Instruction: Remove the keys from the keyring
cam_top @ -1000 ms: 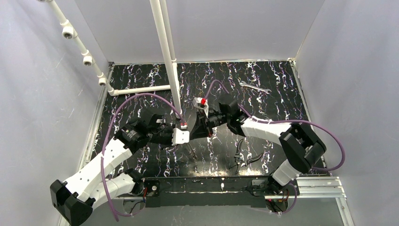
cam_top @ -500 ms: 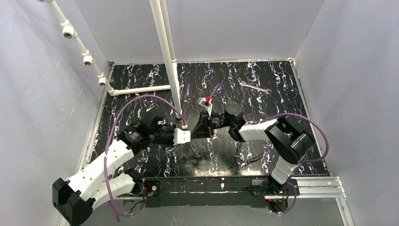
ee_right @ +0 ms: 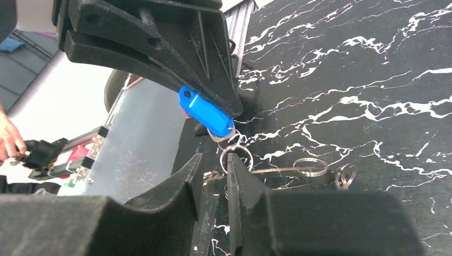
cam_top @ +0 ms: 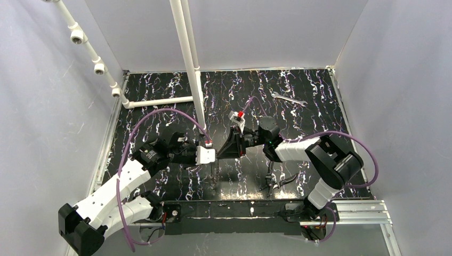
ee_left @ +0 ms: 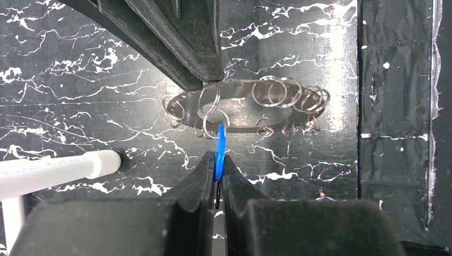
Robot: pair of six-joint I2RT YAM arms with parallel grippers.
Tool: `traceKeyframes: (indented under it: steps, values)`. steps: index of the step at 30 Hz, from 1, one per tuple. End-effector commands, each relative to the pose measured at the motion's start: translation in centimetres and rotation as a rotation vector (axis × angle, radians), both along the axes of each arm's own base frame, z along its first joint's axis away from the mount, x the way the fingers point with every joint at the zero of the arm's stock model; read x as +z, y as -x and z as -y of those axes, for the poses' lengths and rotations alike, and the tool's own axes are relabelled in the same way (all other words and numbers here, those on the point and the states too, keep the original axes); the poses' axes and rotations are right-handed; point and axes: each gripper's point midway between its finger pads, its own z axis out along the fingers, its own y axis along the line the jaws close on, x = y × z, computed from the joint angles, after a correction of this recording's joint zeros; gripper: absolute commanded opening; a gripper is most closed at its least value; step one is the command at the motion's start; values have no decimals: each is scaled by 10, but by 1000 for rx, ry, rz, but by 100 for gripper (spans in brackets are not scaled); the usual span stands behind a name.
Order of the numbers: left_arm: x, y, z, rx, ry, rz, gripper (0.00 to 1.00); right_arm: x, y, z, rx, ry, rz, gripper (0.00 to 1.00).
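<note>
The desk (cam_top: pixel 320 85) is black with white veins like marble. A white pipe frame (cam_top: pixel 187 53) stands up from it at about 11 o'clock from its middle. The left arm (cam_top: pixel 122 181) reaches in from 7 o'clock and the right arm (cam_top: pixel 298 149) from 4 o'clock. Their tips meet just to the 6 o'clock side of the desk's middle.

Dark-handled pliers (cam_top: pixel 274 181) lie at about 4 o'clock, and a slim silver wrench (cam_top: pixel 288 98) lies at about 2 o'clock, well apart from the arms.

The right end effector (ee_right: pixel 215 160) has its fingers slightly apart at the rim of the keyring (ee_left: pixel 240 89), not pinching it. The keyring is a wide, flat, silvery grey ring with a large round hole. It is held up above the desk and seen almost edge-on. Many small split rings (ee_left: pixel 272 92) are threaded around its band.

The left end effector (ee_left: pixel 218 162) is pressed together on the key (ee_left: pixel 219 149), at 6 o'clock from the keyring in the left wrist view. The key has a bright blue oblong head with one rounded end. A short pale metal piece at its other end joins one of the small split rings, so the key is still attached to the keyring.
</note>
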Motion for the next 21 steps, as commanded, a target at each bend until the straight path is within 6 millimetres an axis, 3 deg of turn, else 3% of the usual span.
traceKeyframes:
  steps: [1,9,21]
  values:
    - [9,3,-2,-19,7,31,0,10,0,5,11,-17,116,34]
    - [25,0,1,-39,21,64,0,21,-10,4,40,10,189,50]
    - [44,-6,6,-60,33,102,0,22,-22,8,90,161,334,54]
